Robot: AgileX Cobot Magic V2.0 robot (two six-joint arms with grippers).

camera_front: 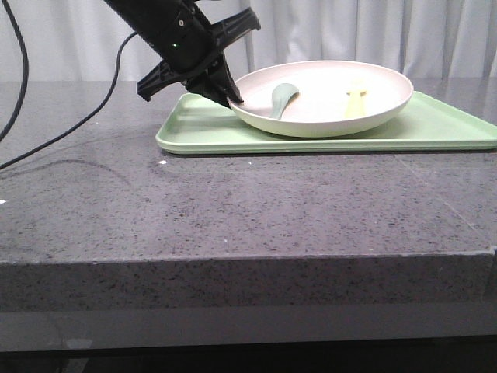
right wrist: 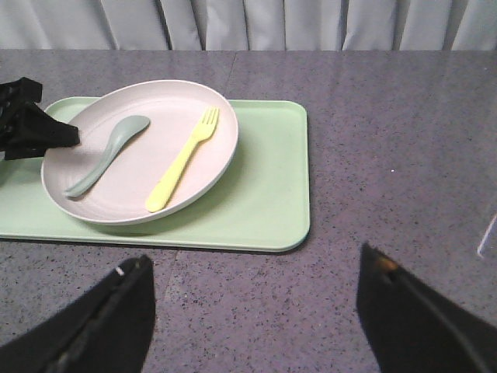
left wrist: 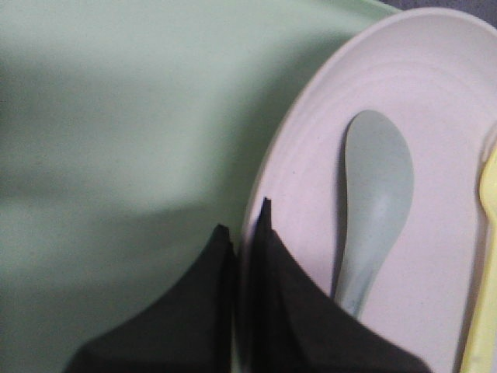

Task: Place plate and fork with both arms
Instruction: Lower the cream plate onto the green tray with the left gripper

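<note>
The cream plate (camera_front: pixel 326 97) lies on a light-green tray (camera_front: pixel 435 128) at the back of the table. In the plate lie the pale-yellow fork (camera_front: pixel 356 101) and a grey-green spoon (camera_front: pixel 283 97). My left gripper (camera_front: pixel 233 99) is shut on the plate's left rim, one finger outside and one inside, as the left wrist view shows (left wrist: pixel 247 233). The right wrist view shows the plate (right wrist: pixel 210 109), the fork (right wrist: pixel 182 161) and the spoon (right wrist: pixel 109 151). My right gripper (right wrist: pixel 256 272) is open and empty above bare table in front of the tray, out of the front view.
The tray (right wrist: pixel 264 210) fills the far middle and right of the dark speckled table (camera_front: pixel 233 210). Black cables (camera_front: pixel 15 116) hang at the far left. White curtains close off the back.
</note>
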